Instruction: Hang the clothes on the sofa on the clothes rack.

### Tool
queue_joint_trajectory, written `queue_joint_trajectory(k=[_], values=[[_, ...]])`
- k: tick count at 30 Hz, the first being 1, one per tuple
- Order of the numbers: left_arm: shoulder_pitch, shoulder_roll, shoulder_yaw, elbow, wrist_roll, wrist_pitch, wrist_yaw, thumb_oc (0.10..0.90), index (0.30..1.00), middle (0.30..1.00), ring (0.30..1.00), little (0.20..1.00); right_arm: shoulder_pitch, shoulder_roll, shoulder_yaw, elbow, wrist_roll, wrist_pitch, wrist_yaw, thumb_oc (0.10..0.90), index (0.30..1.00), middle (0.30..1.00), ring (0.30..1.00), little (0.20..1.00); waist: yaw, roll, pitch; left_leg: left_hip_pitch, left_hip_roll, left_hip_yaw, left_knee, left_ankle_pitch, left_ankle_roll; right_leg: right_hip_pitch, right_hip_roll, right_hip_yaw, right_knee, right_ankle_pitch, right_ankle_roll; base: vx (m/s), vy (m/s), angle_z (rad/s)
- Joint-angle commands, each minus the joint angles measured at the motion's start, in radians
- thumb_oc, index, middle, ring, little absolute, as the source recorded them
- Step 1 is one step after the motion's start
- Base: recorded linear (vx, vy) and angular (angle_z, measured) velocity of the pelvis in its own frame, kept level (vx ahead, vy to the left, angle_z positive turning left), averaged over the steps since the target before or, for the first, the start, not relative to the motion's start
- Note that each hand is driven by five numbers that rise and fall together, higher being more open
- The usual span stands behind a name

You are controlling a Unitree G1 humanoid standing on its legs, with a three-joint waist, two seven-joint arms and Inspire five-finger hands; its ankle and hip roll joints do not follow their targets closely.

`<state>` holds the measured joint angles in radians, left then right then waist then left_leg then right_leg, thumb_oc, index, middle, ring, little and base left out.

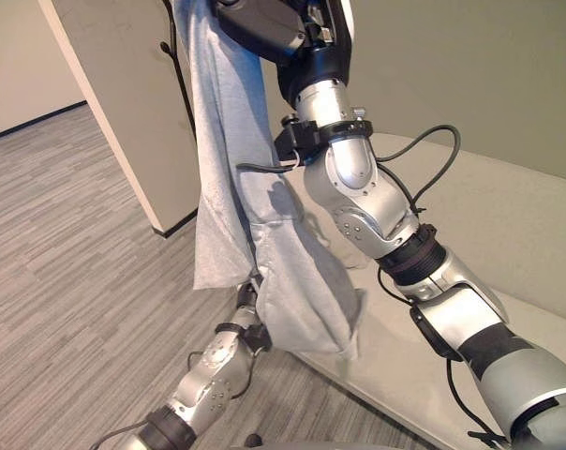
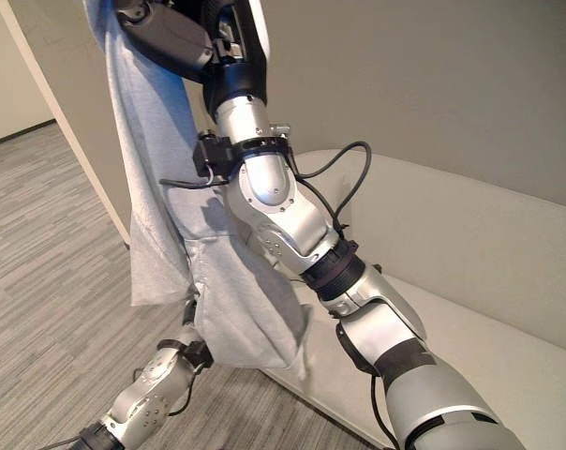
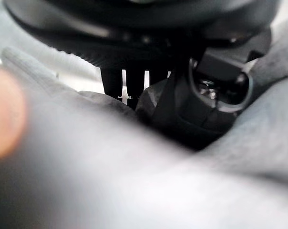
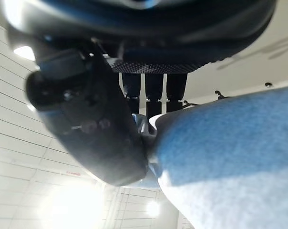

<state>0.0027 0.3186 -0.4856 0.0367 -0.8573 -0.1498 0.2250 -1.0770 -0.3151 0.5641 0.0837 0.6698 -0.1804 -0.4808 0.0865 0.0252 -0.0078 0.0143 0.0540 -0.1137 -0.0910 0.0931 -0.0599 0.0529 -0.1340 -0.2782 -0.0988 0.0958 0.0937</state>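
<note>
A grey garment (image 1: pixel 229 141) hangs full length in front of me, its lower part bunched at the hem (image 2: pixel 241 319). My right hand (image 1: pixel 264 23) is raised high and holds its top; in the right wrist view the thumb (image 4: pixel 94 129) and fingers (image 4: pixel 153 88) pinch the cloth (image 4: pixel 220 152). My left arm comes up from below to the hem, and in the left wrist view the left hand's thumb (image 3: pixel 215 95) and fingers (image 3: pixel 127 86) close on bunched grey cloth (image 3: pixel 106 102). A thin black rack pole (image 1: pixel 177 70) with a hook stands just behind the garment.
The pale sofa (image 1: pixel 508 216) runs along the wall on the right, its seat edge under the garment. A white wall panel (image 1: pixel 124 103) stands behind the pole. Grey striped floor (image 1: pixel 67 272) spreads out to the left.
</note>
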Motion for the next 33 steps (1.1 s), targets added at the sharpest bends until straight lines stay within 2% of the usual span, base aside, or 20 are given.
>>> queue_joint_trajectory(k=[1, 4, 5, 8, 9, 11, 13, 14, 16, 18, 20, 21, 23, 24, 25, 29, 30, 31, 32, 33], values=[[-0.055, 0.026, 0.118, -0.069, 0.043, -0.116, 0.006, 0.4, 0.3, 0.3, 0.3, 0.3, -0.076, -0.036, -0.094, -0.072, -0.073, -0.076, 0.046, 0.4, 0.3, 0.3, 0.3, 0.3, 0.034, -0.041, -0.064, 0.01, -0.071, -0.032, 0.004, -0.107, 0.056, 0.051, 0.048, 0.038, 0.069, -0.168, -0.058, -0.02, -0.092, 0.14], [0.027, 0.059, 0.294, -0.121, 0.133, -0.142, 0.055, 0.4, 0.3, 0.3, 0.3, 0.3, 0.017, -0.147, -0.099, -0.156, -0.046, -0.096, 0.127, 0.4, 0.3, 0.3, 0.3, 0.3, 0.055, -0.044, -0.047, 0.004, -0.065, -0.053, 0.004, -0.089, 0.044, 0.043, 0.055, 0.02, 0.098, -0.192, -0.069, -0.04, -0.104, 0.16], [0.093, 0.086, 0.433, -0.158, 0.254, -0.155, 0.1, 0.4, 0.3, 0.3, 0.3, 0.3, 0.086, -0.26, -0.107, -0.229, -0.018, -0.114, 0.214, 0.4, 0.3, 0.3, 0.3, 0.3, 0.076, -0.048, -0.04, -0.013, -0.067, -0.074, 0.004, -0.067, 0.032, 0.045, 0.057, -0.007, 0.092, -0.2, -0.073, -0.04, -0.103, 0.27], [0.123, 0.101, 0.546, -0.185, 0.36, -0.167, 0.134, 0.4, 0.3, 0.3, 0.3, 0.3, 0.135, -0.33, -0.109, -0.288, 0.002, -0.126, 0.275, 0.4, 0.3, 0.3, 0.3, 0.3, 0.091, -0.048, -0.034, -0.041, -0.073, -0.099, 0.004, -0.046, 0.026, 0.039, 0.057, -0.028, 0.075, -0.193, -0.073, -0.06, -0.037, 0.34], [0.142, 0.131, 0.674, -0.216, 0.464, -0.195, 0.173, 0.4, 0.3, 0.3, 0.3, 0.3, 0.188, -0.38, -0.14, -0.331, 0.016, -0.152, 0.329, 0.4, 0.3, 0.3, 0.3, 0.3, 0.13, -0.048, -0.009, -0.069, -0.078, -0.16, 0.004, -0.021, 0.001, 0.022, 0.054, -0.028, 0.064, -0.191, -0.072, -0.15, 0.016, 0.28], [0.142, 0.15, 0.718, -0.237, 0.521, -0.204, 0.191, 0.4, 0.3, 0.3, 0.3, 0.3, 0.213, -0.392, -0.168, -0.326, 0.011, -0.164, 0.345, 0.4, 0.3, 0.3, 0.3, 0.3, 0.148, -0.055, 0.004, -0.089, -0.087, -0.223, 0.004, -0.003, -0.018, 0.006, 0.047, -0.032, 0.062, -0.188, -0.072, -0.11, 0.064, 0.2], [0.131, 0.186, 0.806, -0.274, 0.621, -0.211, 0.238, 0.4, 0.3, 0.3, 0.3, 0.3, 0.313, -0.415, -0.232, -0.35, -0.027, -0.174, 0.352, 0.4, 0.3, 0.3, 0.3, 0.3, 0.153, -0.061, 0.02, -0.109, -0.065, -0.247, 0.004, -0.01, -0.017, -0.011, 0.029, -0.048, 0.068, -0.186, -0.071, -0.02, 0.144, 0.39], [0.129, 0.203, 0.87, -0.302, 0.697, -0.225, 0.286, 0.4, 0.3, 0.3, 0.3, 0.3, 0.441, -0.411, -0.292, -0.384, -0.051, -0.179, 0.372, 0.4, 0.3, 0.3, 0.3, 0.3, 0.134, -0.063, 0.031, -0.104, 0.017, -0.155, 0.004, -0.009, 0.001, -0.018, 0.012, -0.062, 0.097, -0.193, -0.07, 0.05, 0.218, 0.54], [0.137, 0.203, 0.887, -0.313, 0.718, -0.226, 0.297, 0.4, 0.3, 0.3, 0.3, 0.3, 0.493, -0.412, -0.318, -0.409, -0.072, -0.17, 0.375, 0.4, 0.3, 0.3, 0.3, 0.3, 0.126, -0.065, 0.027, -0.101, 0.045, -0.123, 0.004, 0.001, 0.003, -0.019, 0.008, -0.061, 0.099, -0.192, -0.07, 0.08, 0.276, 0.49], [0.101, 0.227, 0.917, -0.321, 0.793, -0.228, 0.357, 0.4, 0.3, 0.3, 0.3, 0.3, 0.636, -0.378, -0.384, -0.465, -0.133, -0.169, 0.382, 0.4, 0.3, 0.3, 0.3, 0.3, 0.095, -0.066, 0.032, -0.101, 0.139, -0.022, 0.004, 0.048, -0.014, -0.005, -0.021, -0.064, 0.11, -0.205, -0.06, 0.1, 0.41, 0.11], [0.079, 0.239, 0.909, -0.323, 0.829, -0.221, 0.379, 0.4, 0.3, 0.3, 0.3, 0.3, 0.666, -0.367, -0.396, -0.485, -0.16, -0.17, 0.378, 0.4, 0.3, 0.3, 0.3, 0.3, 0.089, -0.068, 0.037, -0.103, 0.149, -0.018, 0.004, 0.073, -0.017, 0.006, -0.032, -0.063, 0.111, -0.2, -0.055, 0.12, 0.465, 0.08], [0.059, 0.239, 0.899, -0.323, 0.892, -0.199, 0.401, 0.4, 0.3, 0.3, 0.3, 0.3, 0.744, -0.349, -0.422, -0.501, -0.197, -0.172, 0.378, 0.4, 0.3, 0.3, 0.3, 0.3, 0.086, -0.065, 0.028, -0.074, 0.152, -0.005, 0.004, 0.004, -0.016, 0.035, -0.056, -0.061, 0.1, -0.193, -0.034, 0.28, 0.903, 0.08], [0.02, 0.233, 0.849, -0.311, 0.949, -0.19, 0.406, 0.4, 0.3, 0.3, 0.3, 0.3, 0.842, -0.311, -0.47, -0.544, -0.261, -0.154, 0.371, 0.4, 0.3, 0.3, 0.3, 0.3, 0.066, -0.064, 0.018, -0.098, 0.105, 0.015, 0.1, -0.13, -0.001, 0.073, -0.122, -0.083, 0.076, -0.135, -0.007, 0.22, 0.774, -0.02], [0.018, 0.233, 0.847, -0.311, 0.95, -0.19, 0.407, 0.4, 0.3, 0.3, 0.3, 0.3, 0.845, -0.311, -0.473, -0.547, -0.262, -0.152, 0.371, 0.4, 0.3, 0.3, 0.3, 0.3, 0.065, -0.066, 0.017, -0.104, 0.099, 0.012, 0.106, -0.131, 0.002, 0.074, -0.125, -0.087, 0.071, -0.13, -0.006, 0.14, 0.908, 0.39], [-0.036, 0.236, 0.787, -0.293, 0.964, -0.196, 0.415, 0.4, 0.3, 0.3, 0.3, 0.3, 0.894, -0.276, -0.49, -0.529, -0.311, -0.148, 0.356, 0.4, 0.3, 0.3, 0.3, 0.3, 0.067, -0.082, 0.025, -0.155, 0.01, 0.016, 0.238, -0.22, 0.044, 0.078, -0.221, -0.111, 0.084, 0.065, 0.029, 0.07, 0.67, 0.5], [-0.051, 0.273, 0.768, -0.318, 1.024, -0.175, 0.42, 0.4, 0.3, 0.3, 0.3, 0.3, 0.895, -0.201, -0.453, -0.513, -0.308, -0.144, 0.339, 0.4, 0.3, 0.3, 0.3, 0.3, 0.069, -0.084, 0.036, -0.166, -0.057, 0.054, 0.252, -0.255, 0.115, 0.041, -0.308, -0.179, 0.111, 0.221, 0.049, 0.09, 0.695, 0.15], [-0.047, 0.276, 0.775, -0.328, 1.031, -0.18, 0.423, 0.4, 0.3, 0.3, 0.3, 0.3, 0.907, -0.187, -0.461, -0.518, -0.316, -0.152, 0.333, 0.4, 0.3, 0.3, 0.3, 0.3, 0.066, -0.077, 0.038, -0.16, -0.055, 0.061, 0.246, -0.259, 0.118, 0.035, -0.296, -0.183, 0.126, 0.202, 0.055, 0.13, 0.625, -0.13], [-0.054, 0.273, 0.767, -0.326, 1.035, -0.178, 0.435, 0.4, 0.3, 0.3, 0.3, 0.3, 0.954, -0.174, -0.476, -0.545, -0.329, -0.16, 0.336, 0.4, 0.3, 0.3, 0.3, 0.3, 0.046, -0.085, 0.041, -0.145, -0.066, 0.052, 0.206, -0.235, 0.126, -0.015, -0.222, -0.114, 0.186, 0.106, 0.005, 0.09, 0.404, -0.11], [-0.055, 0.273, 0.766, -0.326, 1.035, -0.178, 0.435, 0.4, 0.3, 0.3, 0.3, 0.3, 0.955, -0.174, -0.477, -0.546, -0.329, -0.159, 0.336, 0.4, 0.3, 0.3, 0.3, 0.3, 0.045, -0.087, 0.04, -0.147, -0.069, 0.051, 0.204, -0.23, 0.128, -0.018, -0.225, -0.116, 0.188, 0.104, 0.002, 0.06, 0.287, 0.18], [-0.055, 0.267, 0.761, -0.322, 1.033, -0.174, 0.435, 0.4, 0.3, 0.3, 0.3, 0.3, 0.972, -0.178, -0.495, -0.552, -0.328, -0.165, 0.338, 0.4, 0.3, 0.3, 0.3, 0.3, 0.035, -0.094, 0.039, -0.138, -0.066, 0.044, 0.183, -0.218, 0.122, -0.057, -0.153, -0.056, 0.232, -0.001, -0.026, 0.09, 0.113, 0.56]])
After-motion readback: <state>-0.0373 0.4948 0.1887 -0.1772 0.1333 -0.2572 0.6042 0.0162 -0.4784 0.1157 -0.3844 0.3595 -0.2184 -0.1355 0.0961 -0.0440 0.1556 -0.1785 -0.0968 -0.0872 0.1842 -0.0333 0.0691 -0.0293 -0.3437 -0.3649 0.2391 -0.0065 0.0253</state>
